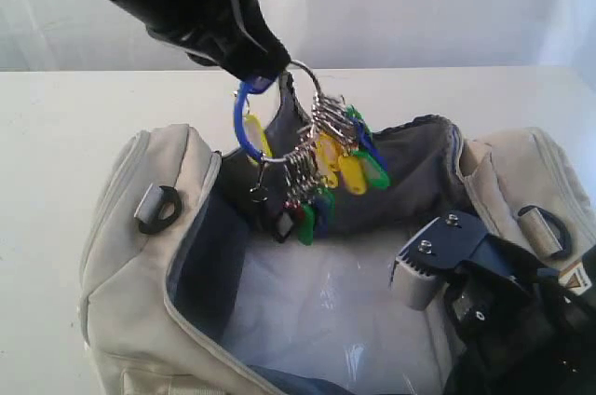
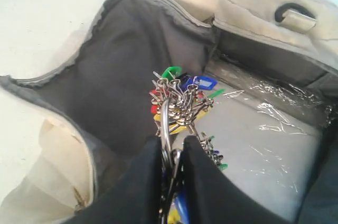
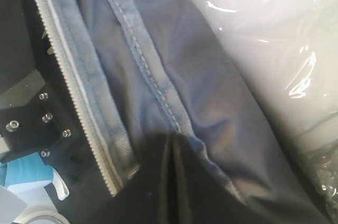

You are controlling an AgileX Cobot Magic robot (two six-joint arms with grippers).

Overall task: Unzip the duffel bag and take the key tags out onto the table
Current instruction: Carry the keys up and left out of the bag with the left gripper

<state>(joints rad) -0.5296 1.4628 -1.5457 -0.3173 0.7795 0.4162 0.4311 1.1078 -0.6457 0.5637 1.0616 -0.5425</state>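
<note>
The cream duffel bag (image 1: 121, 227) lies unzipped and wide open on the white table (image 1: 56, 134). My left gripper (image 1: 265, 67) is above the opening, shut on the metal ring of the key tags (image 1: 326, 167). The bunch of yellow, green, blue, red and black tags hangs free over the bag's inside. In the left wrist view the ring runs between the shut fingers (image 2: 153, 152) and the key tags (image 2: 182, 102) dangle over the dark lining. My right gripper (image 3: 171, 147) is shut on the bag's lining edge (image 3: 158, 97) beside the zipper teeth (image 3: 68, 76), at the bag's near right side.
Clear plastic film (image 1: 317, 311) covers the bag's floor. Black strap rings (image 1: 163, 209) sit at both ends of the bag. The right arm (image 1: 494, 292) lies over the bag's near right corner. White table stretches to the left and behind the bag.
</note>
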